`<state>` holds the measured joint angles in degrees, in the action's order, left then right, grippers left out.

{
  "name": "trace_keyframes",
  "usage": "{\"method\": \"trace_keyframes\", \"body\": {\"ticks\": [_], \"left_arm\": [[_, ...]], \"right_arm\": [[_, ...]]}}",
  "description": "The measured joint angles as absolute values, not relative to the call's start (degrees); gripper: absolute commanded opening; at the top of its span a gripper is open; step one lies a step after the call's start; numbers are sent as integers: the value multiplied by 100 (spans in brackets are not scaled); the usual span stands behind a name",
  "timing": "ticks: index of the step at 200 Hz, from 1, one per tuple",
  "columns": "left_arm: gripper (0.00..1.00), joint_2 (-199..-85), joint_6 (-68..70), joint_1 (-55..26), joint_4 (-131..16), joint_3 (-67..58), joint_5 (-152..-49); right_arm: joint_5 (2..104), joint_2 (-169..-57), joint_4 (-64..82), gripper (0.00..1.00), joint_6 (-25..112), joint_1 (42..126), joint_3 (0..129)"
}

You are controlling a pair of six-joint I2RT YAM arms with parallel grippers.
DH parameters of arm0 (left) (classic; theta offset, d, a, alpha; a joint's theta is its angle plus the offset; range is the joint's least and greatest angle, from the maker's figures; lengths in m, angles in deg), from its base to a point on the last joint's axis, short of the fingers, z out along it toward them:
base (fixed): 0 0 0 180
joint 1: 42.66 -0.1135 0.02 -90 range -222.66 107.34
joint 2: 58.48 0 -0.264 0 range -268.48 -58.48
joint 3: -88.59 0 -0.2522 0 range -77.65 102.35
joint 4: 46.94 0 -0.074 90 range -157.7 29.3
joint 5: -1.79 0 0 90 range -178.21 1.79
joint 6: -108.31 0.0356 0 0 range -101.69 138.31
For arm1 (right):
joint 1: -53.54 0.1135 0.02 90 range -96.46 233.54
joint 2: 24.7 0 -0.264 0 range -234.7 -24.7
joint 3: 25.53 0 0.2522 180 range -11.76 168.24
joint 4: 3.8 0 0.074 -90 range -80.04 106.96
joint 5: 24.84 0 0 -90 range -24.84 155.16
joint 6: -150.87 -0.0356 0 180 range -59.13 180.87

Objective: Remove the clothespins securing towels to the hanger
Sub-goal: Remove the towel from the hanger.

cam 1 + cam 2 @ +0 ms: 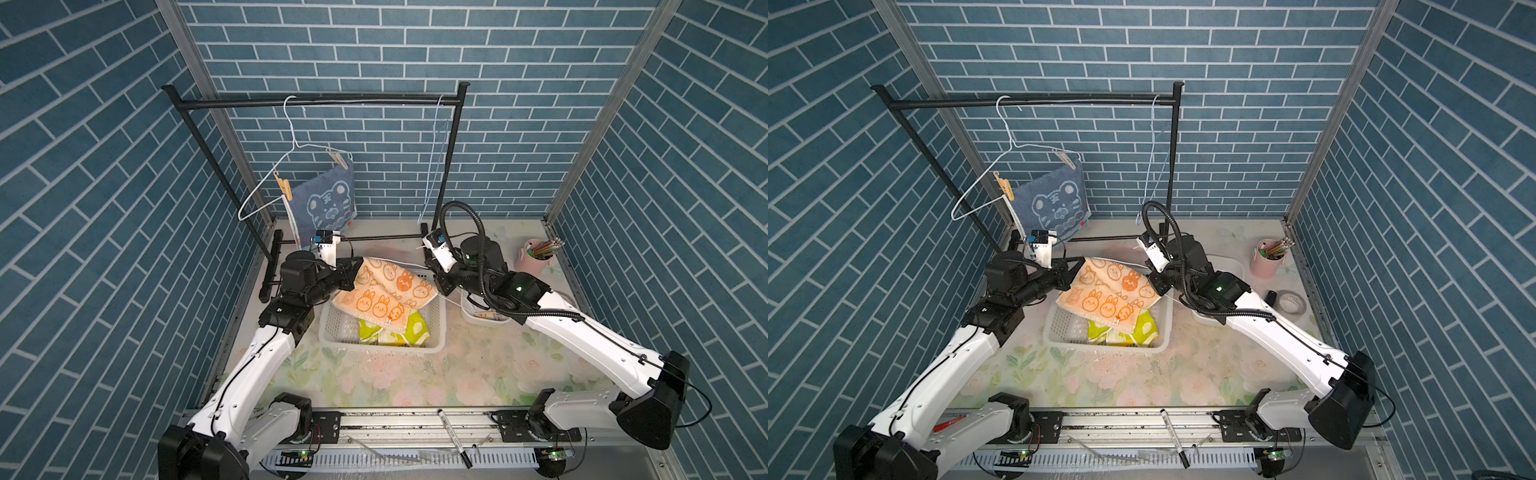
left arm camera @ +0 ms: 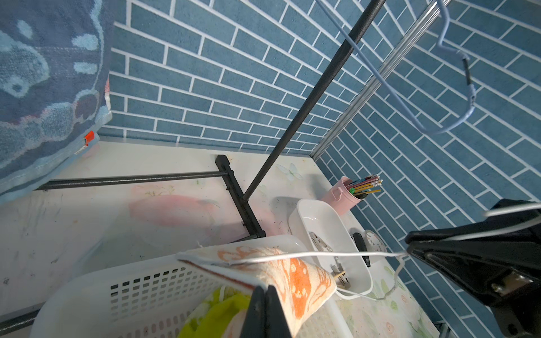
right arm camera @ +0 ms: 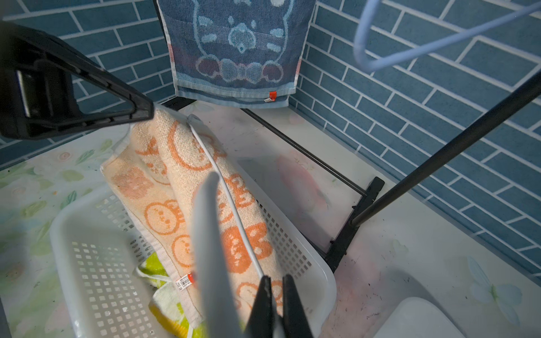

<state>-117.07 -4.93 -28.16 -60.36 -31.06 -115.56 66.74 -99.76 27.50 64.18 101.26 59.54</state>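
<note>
Over the white basket (image 1: 332,332) hangs the orange-cream bunny towel (image 1: 382,291) (image 3: 181,164), draped on a white wire hanger (image 2: 292,255) (image 3: 216,166). My left gripper (image 1: 358,266) (image 2: 265,292) is shut on the towel's corner. My right gripper (image 1: 437,287) (image 3: 275,281) is shut on the hanger's wire at the far end. No clothespin shows on this towel. The yellow-green towel (image 1: 399,332) lies in the basket. The blue tiger towel (image 1: 326,203) hangs on another white hanger (image 1: 266,187), pinned by a tan clothespin (image 1: 284,185) and a pale clothespin (image 1: 337,159).
The black rack (image 1: 316,102) stands at the back with an empty blue hanger (image 1: 434,166). Right of the basket is a white tub (image 2: 330,216) with loose clothespins (image 2: 320,243). A pink pencil cup (image 1: 530,257) and a tape roll (image 1: 1292,301) sit beyond it.
</note>
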Motion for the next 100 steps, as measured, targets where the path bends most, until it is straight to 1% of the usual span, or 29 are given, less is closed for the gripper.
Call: {"method": "trace_keyframes", "body": {"ticks": [11,24,40,58,76,100], "left_arm": [[11,-11744,-506,-2816,-6038,-3158,-11571],[22,-11736,-550,-2813,-5997,-3324,-11615],[38,-11716,-664,-2802,-5924,-3611,-11668],[49,-11618,-651,-2802,-6093,-3899,-11611],[55,-11410,-537,-2802,-6456,-3914,-11405],[57,-11097,-349,-2802,-6705,-3790,-11226]], "right_arm": [[6613,-9939,2678,0,6412,10126,5898],[6552,-9889,2667,0,6414,10126,5817],[6480,-9871,2721,0,6409,10106,5760],[6349,-9863,2804,0,6414,10091,5760],[6242,-9825,2905,0,6425,10080,5760],[6146,-9710,2992,0,6431,10069,5760]]}}
